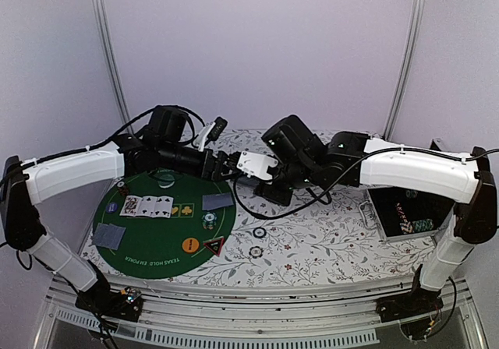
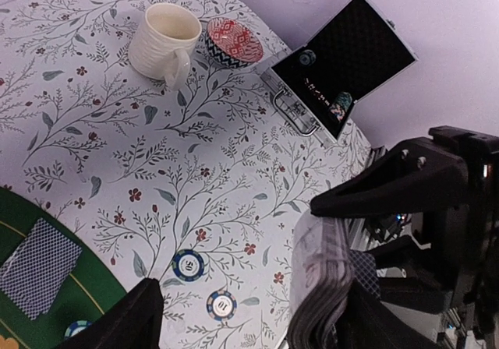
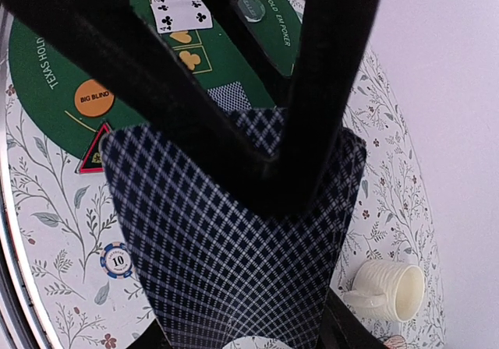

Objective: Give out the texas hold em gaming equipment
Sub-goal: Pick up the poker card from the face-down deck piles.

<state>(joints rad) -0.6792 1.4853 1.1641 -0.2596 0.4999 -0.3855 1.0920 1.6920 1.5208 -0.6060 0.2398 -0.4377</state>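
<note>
Two pincers meet above the desk (image 1: 327, 240) at the centre of the top view. My right pincer (image 1: 269, 174) is clamped on the deck (image 3: 234, 271) of grey-blue-backed cards, held in the air just right of the green mat (image 1: 156, 244). My left pincer (image 2: 249, 314) has its jaws apart and grips nothing. In its wrist view the deck stands between its fingers, nearer the right-hand one. On the mat, left of centre, lie a row of face-up cards (image 1: 146, 206), two face-down cards (image 1: 218, 201), the orange button (image 1: 191, 245) and the triangular marker (image 1: 214, 245). I judge this to be the dealing step, drawing a card off the deck. Next I need to pinch only the top card, slide it free without dragging others, then carry it to the mat.
</note>
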